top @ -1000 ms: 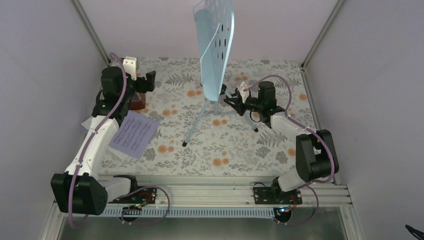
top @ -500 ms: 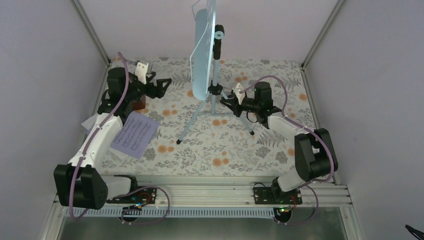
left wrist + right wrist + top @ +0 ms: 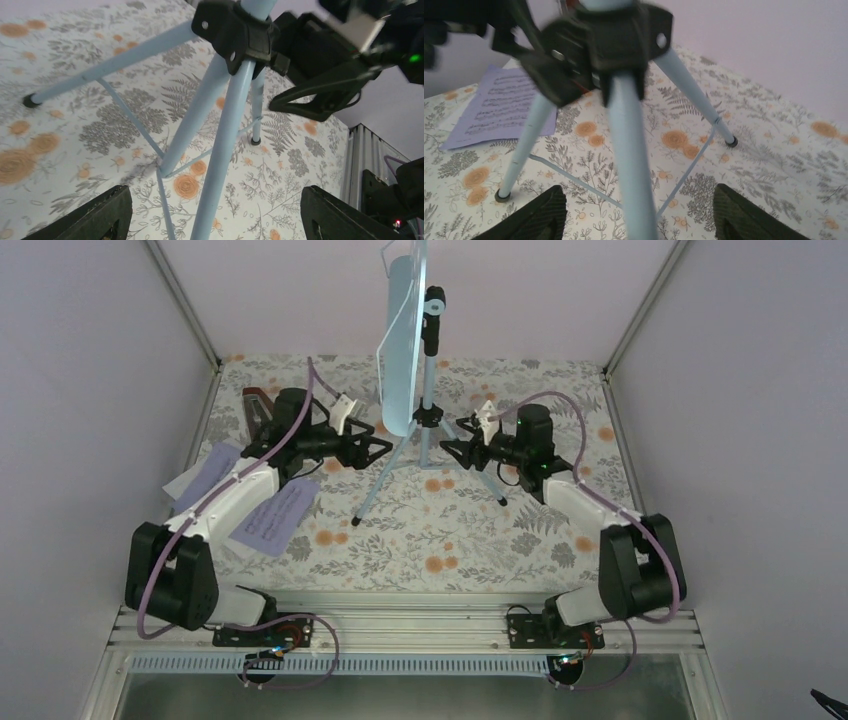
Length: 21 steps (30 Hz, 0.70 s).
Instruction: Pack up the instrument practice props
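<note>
The pale-blue music stand (image 3: 401, 360) stands on its tripod legs mid-mat, its desk turned edge-on. My left gripper (image 3: 381, 450) is open at the stand's left leg; in the left wrist view a leg (image 3: 226, 150) runs between the wide-apart fingers (image 3: 102, 216) without touching them. My right gripper (image 3: 452, 449) is open just right of the black leg hub (image 3: 429, 418); a leg (image 3: 629, 150) passes between its jaws, untouched. A lilac sheet-music page (image 3: 276, 516) lies under my left arm, another page (image 3: 206, 472) further left. The reddish-brown metronome (image 3: 256, 405) peeks out behind the left arm.
The floral mat (image 3: 440, 530) covers the table, boxed in by lilac walls on three sides. An aluminium rail (image 3: 420, 625) with both arm bases runs along the near edge. The stand's three feet spread across the mat's middle.
My left arm swung right from the metronome to the stand's legs. The right gripper opened and let go of the stand. The stand's desk turned edge-on.
</note>
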Tool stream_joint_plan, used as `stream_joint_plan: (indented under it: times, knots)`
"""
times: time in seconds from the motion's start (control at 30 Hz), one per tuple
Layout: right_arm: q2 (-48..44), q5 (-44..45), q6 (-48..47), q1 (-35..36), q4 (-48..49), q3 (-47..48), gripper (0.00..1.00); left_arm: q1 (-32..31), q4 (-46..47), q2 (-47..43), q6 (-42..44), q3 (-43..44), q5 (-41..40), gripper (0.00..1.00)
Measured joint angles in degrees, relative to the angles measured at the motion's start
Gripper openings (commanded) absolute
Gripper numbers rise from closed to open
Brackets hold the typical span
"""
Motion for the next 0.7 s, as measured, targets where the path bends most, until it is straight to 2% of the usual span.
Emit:
stream_joint_plan:
  times: [0.23, 0.4, 0.53, 0.7]
  knots:
    - [-12.66, 0.72, 6.73, -0.98, 3.85, -6.47, 0.79, -2.56, -1.57, 6.27, 1.05, 3.76, -0.09, 0.68]
    - [-17.07, 1.31, 12.28, -0.98, 4.74, -7.08, 0.80, -5.60, -1.64, 10.38, 2.01, 7.08, 0.55, 0.59]
    - [-19.30, 2.05, 16.90, -0.98, 4.28, -7.39, 0.80, -6.88, -1.95, 12.33, 3.10, 8.02, 0.81, 0.43]
    - [-21.99, 3.21, 23.91, -0.98, 2.69, -7.43, 0.79, -7.26, -1.92, 13.90, 4.13, 8.37, 0.44, 0.16]
